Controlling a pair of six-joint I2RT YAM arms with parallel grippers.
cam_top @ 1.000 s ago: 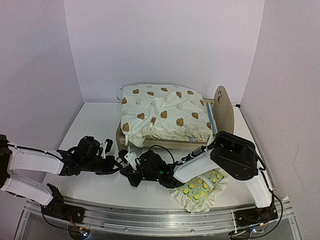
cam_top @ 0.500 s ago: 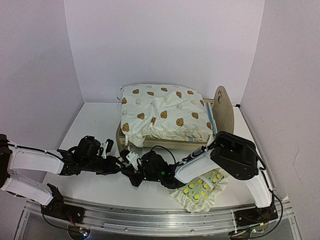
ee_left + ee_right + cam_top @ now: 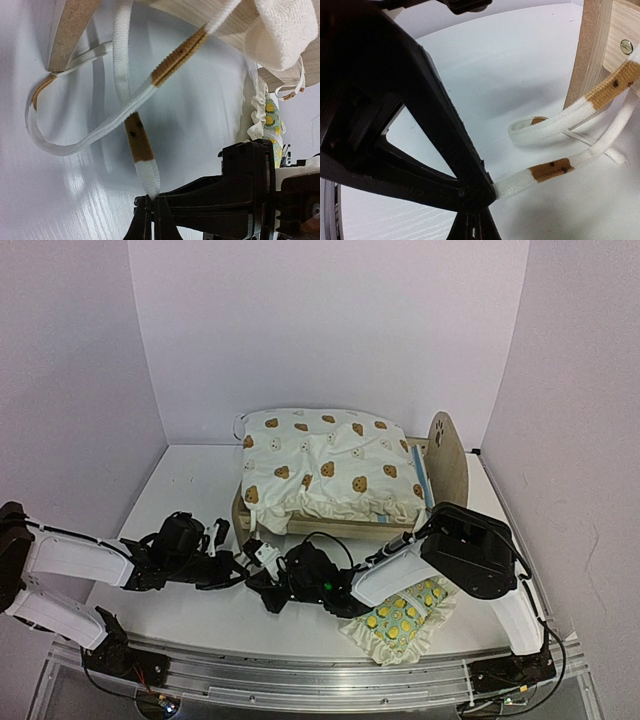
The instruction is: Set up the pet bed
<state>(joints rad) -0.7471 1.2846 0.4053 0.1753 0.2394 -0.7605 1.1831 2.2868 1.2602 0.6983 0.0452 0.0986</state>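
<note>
The pet bed [image 3: 330, 528], a light-wood frame with a paw-print headboard [image 3: 448, 455], stands mid-table with the bear-print cushion [image 3: 325, 465] lying on it. Both grippers meet tip to tip at the bed's front-left corner. My left gripper [image 3: 240, 567] [image 3: 151, 200] is shut on the white end of a cushion tie [image 3: 137, 137] that hangs down beside the wooden corner post [image 3: 67, 30]. My right gripper [image 3: 262, 575] [image 3: 476, 220] is shut too, and the tie [image 3: 550, 170] runs from its tips to the post [image 3: 592, 50]. The left gripper's fingers [image 3: 420, 100] cross in front of it.
A green lemon-print pillow [image 3: 405, 615] lies at the front right, under the right arm and close to the table's near edge. White walls enclose the table on three sides. A second tie [image 3: 180, 50] hangs from the cushion.
My left gripper opened briefly and shut again on the tie end, edging slightly right toward the right gripper. The right gripper stayed shut and in place.
</note>
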